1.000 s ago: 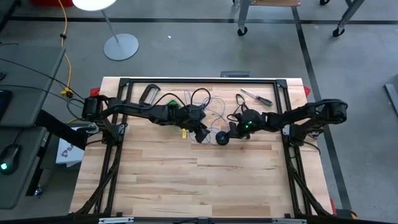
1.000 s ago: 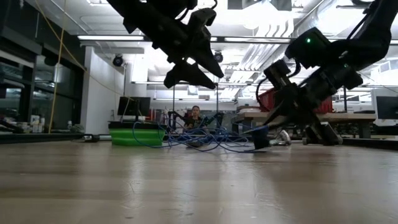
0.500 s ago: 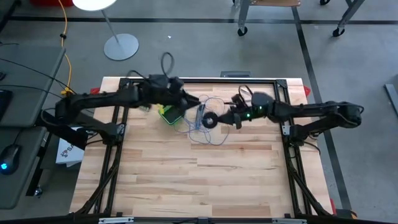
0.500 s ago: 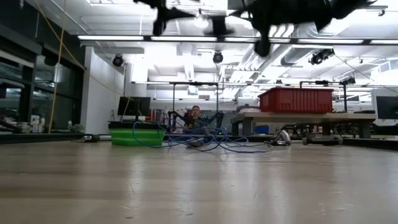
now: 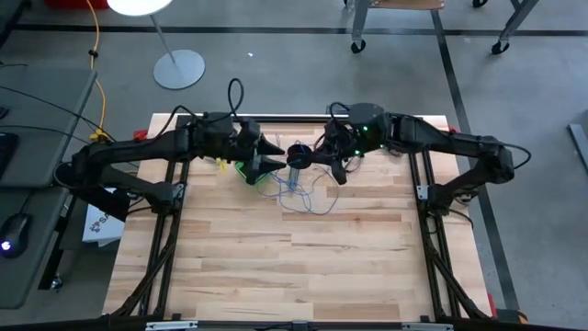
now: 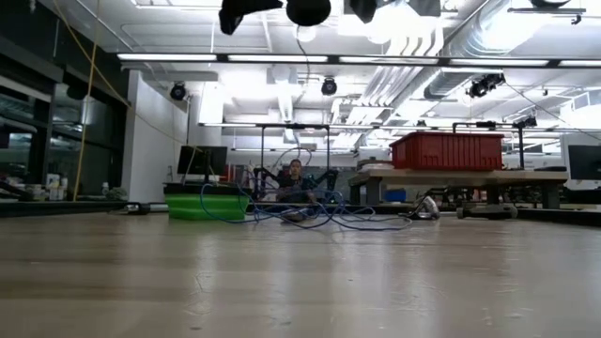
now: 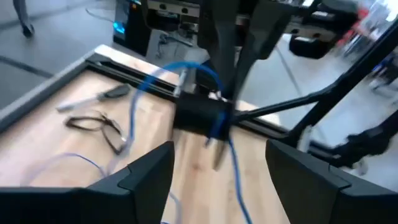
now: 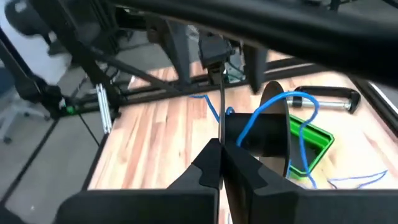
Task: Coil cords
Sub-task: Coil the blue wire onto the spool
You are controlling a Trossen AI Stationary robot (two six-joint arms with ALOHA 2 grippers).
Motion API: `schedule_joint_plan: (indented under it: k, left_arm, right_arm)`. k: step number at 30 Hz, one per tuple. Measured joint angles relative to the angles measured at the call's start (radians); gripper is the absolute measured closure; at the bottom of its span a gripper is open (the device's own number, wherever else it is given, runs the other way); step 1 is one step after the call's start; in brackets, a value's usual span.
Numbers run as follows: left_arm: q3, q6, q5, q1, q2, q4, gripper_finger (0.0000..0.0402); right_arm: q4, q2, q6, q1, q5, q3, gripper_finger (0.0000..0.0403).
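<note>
The small dark spool (image 5: 299, 154) is held in the air over the far middle of the table, and it also shows at the top of the low view (image 6: 308, 9). My right gripper (image 5: 317, 156) is shut on it from the right. The thin blue wire (image 5: 296, 191) runs from the spool down to a loose tangle lying on the wood (image 6: 319, 214). My left gripper (image 5: 273, 155) is open just left of the spool, its fingers (image 7: 149, 180) spread wide and pointing at the spool (image 7: 202, 115), touching nothing. The green box (image 5: 246, 169) lies below it. My right gripper pinches the spool at its side edge (image 8: 239, 140) between its two shut fingers (image 8: 208, 171), coming level from the table's right. The spool is lifted clear of the table. A blue wire loop (image 8: 292, 99) arcs over the spool, and the wire hangs slack below it.
A metal clamp (image 8: 329, 96) lies beyond the green box (image 8: 311, 142). A silvery tool (image 7: 93, 99) lies near the far right. A black frame rail (image 5: 303, 119) runs along the table's far edge. The near half of the wood (image 5: 303, 267) is bare.
My right gripper has lifted the spool off the table and carried it up and toward the far edge, drawing wire up with it. My left gripper has risen and gone toward the far left, and now points at the spool.
</note>
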Motion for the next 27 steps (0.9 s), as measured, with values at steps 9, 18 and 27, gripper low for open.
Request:
schedule_joint_plan:
  k: [9,18,27]
  left_arm:
    - [0.0,0.168,-0.035,-0.008,-0.005,-0.004,0.0151]
    - [0.0,0.287,-0.143,-0.091,-0.004,-0.044,0.0151]
    - [0.0,0.284,-0.132,-0.096,-0.004,-0.002,0.0151]
  right_arm:
    - [-0.148,0.099,-0.053,0.008,0.027,0.127,0.0403]
    - [-0.144,0.103,-0.079,0.008,0.056,0.161,0.0403]
    - [-0.141,0.103,-0.098,0.008,0.056,0.161,0.0403]
